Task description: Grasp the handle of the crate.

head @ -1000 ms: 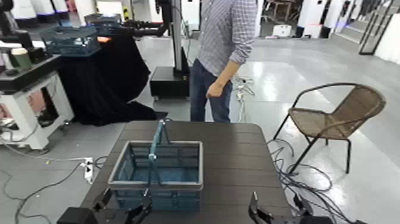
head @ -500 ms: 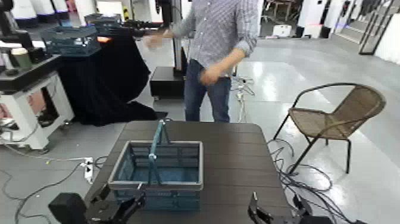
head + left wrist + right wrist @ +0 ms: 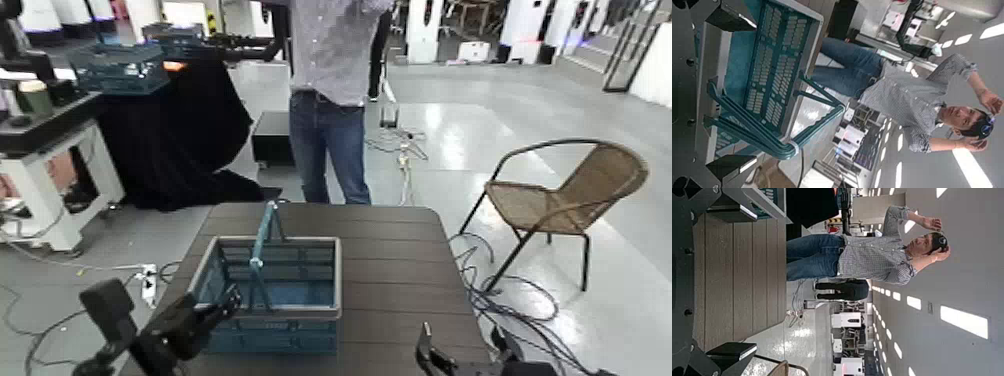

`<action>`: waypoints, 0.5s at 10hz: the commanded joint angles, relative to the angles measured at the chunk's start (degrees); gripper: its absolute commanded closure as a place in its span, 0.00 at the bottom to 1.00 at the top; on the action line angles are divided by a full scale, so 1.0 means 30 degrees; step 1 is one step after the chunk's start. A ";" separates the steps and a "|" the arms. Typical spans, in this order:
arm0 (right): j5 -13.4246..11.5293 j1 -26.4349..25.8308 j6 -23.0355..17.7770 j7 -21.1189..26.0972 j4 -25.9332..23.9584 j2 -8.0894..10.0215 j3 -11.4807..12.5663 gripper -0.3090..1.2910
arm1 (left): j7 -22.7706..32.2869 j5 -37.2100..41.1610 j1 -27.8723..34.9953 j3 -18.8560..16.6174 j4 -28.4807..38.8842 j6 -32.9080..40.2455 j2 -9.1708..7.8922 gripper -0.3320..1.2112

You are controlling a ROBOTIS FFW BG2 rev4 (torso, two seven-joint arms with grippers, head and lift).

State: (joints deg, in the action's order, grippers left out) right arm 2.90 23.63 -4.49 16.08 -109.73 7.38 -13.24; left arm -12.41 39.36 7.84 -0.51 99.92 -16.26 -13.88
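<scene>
L gripper [image 3: 172, 310], jaws apart, hovers by the near L side of the crate [image 3: 265, 330]. Handle [image 3: 262, 255] stands raised over the crate, tilted, w/ nothing gripping it; crate sits upright on L part of the table [image 3: 395, 290]. R gripper [image 3: 470, 350] is at the table's near R edge, jaws apart, well away from crate. Person [image 3: 330, 100] stands behind table, hands up at head. Chair [image 3: 560, 195] is off to R.

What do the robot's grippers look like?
Both are black. The left gripper and the right gripper each have two chunky, angular fingers with blocky tips. In the head view, the left arm also looks black, with bulky, boxy parts.
</scene>
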 commanded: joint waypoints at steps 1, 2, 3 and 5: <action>0.0030 -0.0056 0.0062 0.0000 0.0043 0.0030 -0.0068 0.28 | -0.0638 0.1939 -0.1880 -0.0006 -0.0846 -0.1963 -0.1379 0.29; 0.0030 -0.0085 0.0092 0.0000 0.0043 0.0030 -0.0068 0.28 | -0.0813 0.2876 -0.2524 0.0052 -0.1285 -0.2784 -0.1965 0.29; 0.0030 -0.0114 0.0092 0.0000 0.0043 0.0030 -0.0068 0.28 | -0.1018 0.3902 -0.3169 0.0170 -0.1842 -0.3575 -0.2463 0.29; 0.0059 -0.0173 0.0121 0.0000 0.0043 0.0059 -0.0098 0.28 | -0.1839 0.6040 -0.4751 0.0609 -0.3600 -0.5157 -0.3459 0.29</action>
State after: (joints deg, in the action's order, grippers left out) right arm 3.05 23.22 -4.13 16.08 -109.60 7.52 -13.53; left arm -17.77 55.79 -4.83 0.91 90.89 -30.26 -23.28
